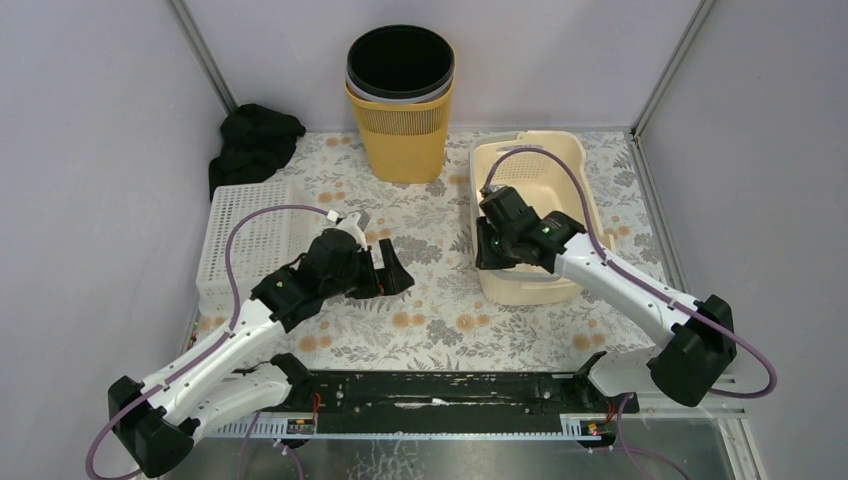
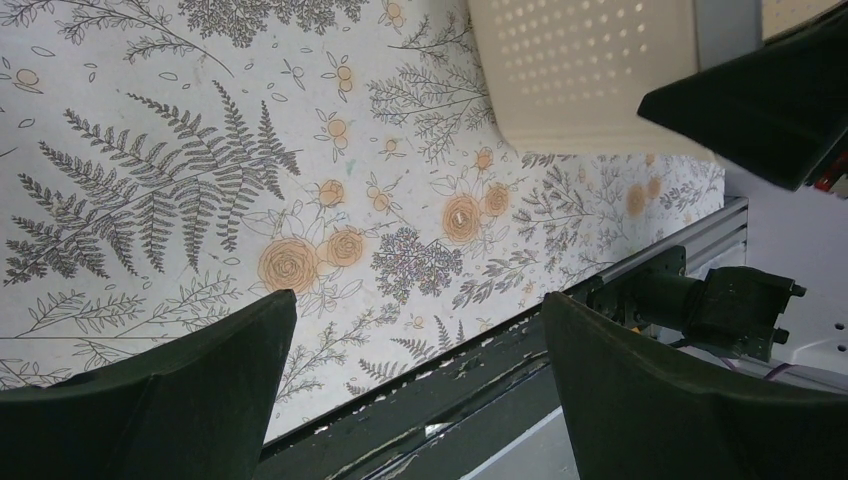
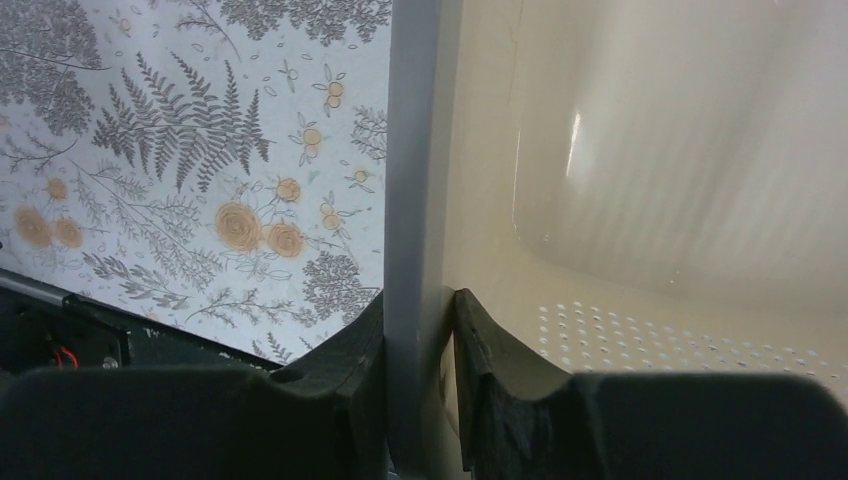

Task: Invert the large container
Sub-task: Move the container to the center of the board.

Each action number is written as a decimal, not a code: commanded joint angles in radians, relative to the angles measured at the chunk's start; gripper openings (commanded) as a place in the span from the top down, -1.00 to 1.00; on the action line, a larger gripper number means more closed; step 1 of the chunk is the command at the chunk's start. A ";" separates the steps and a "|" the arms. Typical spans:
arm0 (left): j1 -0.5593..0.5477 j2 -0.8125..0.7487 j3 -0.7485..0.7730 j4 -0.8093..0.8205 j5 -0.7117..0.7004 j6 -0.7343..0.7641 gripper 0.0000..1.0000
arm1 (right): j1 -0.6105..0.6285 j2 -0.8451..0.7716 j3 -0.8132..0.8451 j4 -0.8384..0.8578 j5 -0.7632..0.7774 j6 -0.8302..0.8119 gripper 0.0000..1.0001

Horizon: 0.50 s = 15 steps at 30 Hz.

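Note:
The large container is a cream plastic basket [image 1: 540, 170] with perforated walls, standing open side up at the right of the table. My right gripper [image 1: 490, 245] is shut on its near left rim. In the right wrist view [image 3: 420, 310] one finger is outside the rim [image 3: 412, 150] and one is inside against the wall [image 3: 650, 150]. My left gripper [image 1: 395, 270] is open and empty over the middle of the table, left of the basket. In the left wrist view [image 2: 420, 310] the basket's corner [image 2: 580, 70] shows at the top.
A white lattice basket [image 1: 245, 235] lies at the left. A yellow bin [image 1: 405, 130] with a black bin [image 1: 400, 60] nested in it stands at the back. A black cloth [image 1: 255, 140] lies at the back left. The black front rail [image 2: 480, 370] runs along the near edge.

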 commanded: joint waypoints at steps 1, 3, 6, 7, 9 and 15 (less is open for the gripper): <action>-0.004 -0.026 0.021 0.019 -0.020 0.014 -1.00 | 0.089 -0.017 -0.022 0.050 -0.050 0.136 0.39; -0.004 -0.030 0.021 0.016 -0.022 0.014 -1.00 | 0.123 -0.009 -0.019 0.063 -0.054 0.156 0.36; -0.004 -0.031 0.024 0.013 -0.025 0.014 -1.00 | 0.166 0.011 0.001 0.075 -0.053 0.171 0.28; -0.005 -0.030 0.026 0.010 -0.024 0.014 -1.00 | 0.177 0.017 0.007 0.078 -0.054 0.175 0.19; -0.005 -0.034 0.027 0.006 -0.026 0.014 -1.00 | 0.192 0.028 0.020 0.080 -0.058 0.177 -0.01; -0.004 -0.038 0.029 -0.001 -0.031 0.011 -1.00 | 0.203 0.028 0.073 0.053 -0.039 0.156 -0.42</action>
